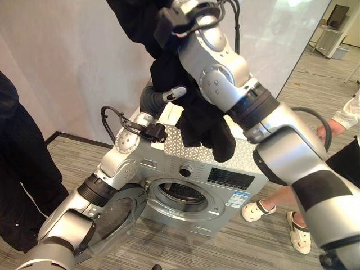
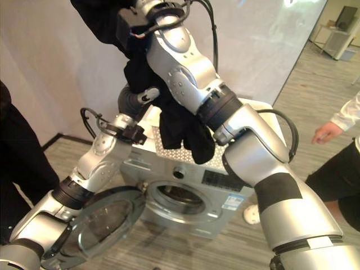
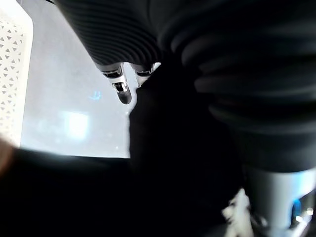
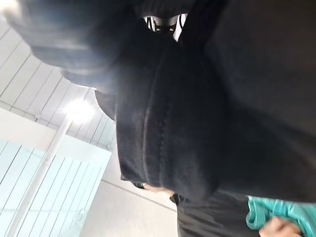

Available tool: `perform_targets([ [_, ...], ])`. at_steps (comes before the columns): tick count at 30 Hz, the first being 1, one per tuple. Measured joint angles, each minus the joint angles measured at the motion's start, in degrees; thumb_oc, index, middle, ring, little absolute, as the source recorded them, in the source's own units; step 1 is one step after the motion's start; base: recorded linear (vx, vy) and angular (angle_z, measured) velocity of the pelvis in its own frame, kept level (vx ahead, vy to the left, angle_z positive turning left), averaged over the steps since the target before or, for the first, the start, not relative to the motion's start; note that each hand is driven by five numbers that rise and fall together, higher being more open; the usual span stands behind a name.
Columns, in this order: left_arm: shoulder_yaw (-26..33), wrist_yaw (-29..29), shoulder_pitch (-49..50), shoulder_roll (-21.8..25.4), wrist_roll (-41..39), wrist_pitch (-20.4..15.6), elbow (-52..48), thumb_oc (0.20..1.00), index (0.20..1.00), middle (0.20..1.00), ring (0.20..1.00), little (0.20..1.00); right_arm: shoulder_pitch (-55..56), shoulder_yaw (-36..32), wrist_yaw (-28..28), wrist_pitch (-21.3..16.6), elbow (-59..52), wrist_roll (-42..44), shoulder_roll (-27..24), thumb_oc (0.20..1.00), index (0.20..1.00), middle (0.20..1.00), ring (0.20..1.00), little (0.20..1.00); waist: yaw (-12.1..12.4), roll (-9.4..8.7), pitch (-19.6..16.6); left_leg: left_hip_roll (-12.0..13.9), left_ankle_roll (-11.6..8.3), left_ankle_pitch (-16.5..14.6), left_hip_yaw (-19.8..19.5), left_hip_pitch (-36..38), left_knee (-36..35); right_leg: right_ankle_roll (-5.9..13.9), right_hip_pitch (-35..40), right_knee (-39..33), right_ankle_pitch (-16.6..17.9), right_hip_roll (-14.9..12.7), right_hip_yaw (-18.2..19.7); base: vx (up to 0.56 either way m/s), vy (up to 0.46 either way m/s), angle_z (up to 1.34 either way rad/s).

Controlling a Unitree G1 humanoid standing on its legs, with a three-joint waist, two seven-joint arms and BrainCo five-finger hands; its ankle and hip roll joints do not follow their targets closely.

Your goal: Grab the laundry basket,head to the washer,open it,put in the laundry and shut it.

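Left eye view: black garment (image 1: 205,121) vertical (hem down)

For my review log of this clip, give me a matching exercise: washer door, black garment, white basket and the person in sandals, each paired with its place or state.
Things:
1. washer door
2. black garment
3. white basket
4. person in sandals

Places or states:
A. stands on the floor on the right of the washer
B. swung open, drum showing
C. hangs in the air above the washer, held up by the right hand
D. sits on top of the washer

Pairs: 1-B, 2-C, 3-D, 4-A
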Motion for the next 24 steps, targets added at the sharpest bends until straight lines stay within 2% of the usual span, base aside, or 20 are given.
perform_targets([
  [7, 4.09, 0.99, 2.36, -1.98, -1.74, -0.36, -1.73, 1.0, 1.0, 1.0, 1.0, 1.0, 8.02, -0.32, 0.66, 0.35, -10.91, -0.5, -7.65, 0.2, 0.2, 0.2, 0.2, 0.2, -1.43, 0.14, 0.1, 0.05, 0.01, 0.0, 0.26, -0.02, -0.01, 0.0, -0.17, 0.0, 0.0, 0.01, 0.32, 0.0, -0.002, -0.01],
  [8, 4.15, 1.08, 2.44, -2.46, -1.81, -0.61, -2.18, 1.0, 1.0, 1.0, 1.0, 1.0, 10.29, -0.38, 1.57, 0.54, -13.23, -0.77, -9.91, 0.2, 0.2, 0.2, 0.2, 0.2, -1.44, 0.16, 0.11, 0.09, 0.02, 0.0, 0.33, -0.03, -0.01, -0.01, -0.22, 0.0, 0.01, 0.03, 0.44, -0.01, -0.007, -0.05],
  [13, 4.48, 1.14, 2.89, -4.59, -2.06, -1.36, -2.91, 1.0, 1.0, 1.0, 1.0, 1.0, 15.35, -1.16, 3.02, 1.71, -15.19, -1.54, -13.74, 0.2, 0.2, 0.2, 0.2, 0.2, -1.49, 1.11, 0.75, 0.4, 0.02, 0.01, 1.26, 0.01, -0.01, -0.14, -0.5, 0.0, 0.24, 0.17, 1.27, -0.01, -0.006, -0.09],
  [19, 4.0, 0.71, 2.89, -5.36, -2.18, -1.28, -2.92, 1.0, 1.0, 1.0, 1.0, 1.0, 15.22, -1.16, 3.7, 1.86, -14.12, -1.58, -14.02, 0.2, 0.2, 0.2, 0.2, 0.2, -1.53, 1.67, 1.13, 0.69, 0.02, 0.01, 1.43, 0.06, -0.01, -0.22, -0.54, 0.0, 0.28, 0.44, 1.44, 0.0, -0.004, -0.02],
  [24, 3.64, 0.21, 3.16, -6.3, -2.28, -1.18, -2.92, 1.0, 1.0, 1.0, 1.0, 1.0, 12.3, -1.21, 2.91, 1.86, -6.51, -1.63, -10.69, 0.2, 0.2, 0.2, 0.2, 0.2, -1.18, 1.79, 1.22, 0.64, 0.02, 0.0, 1.42, 0.02, -0.01, -0.21, -0.55, -0.01, 0.27, 0.37, 1.44, 0.0, 0.0, 0.0],
])
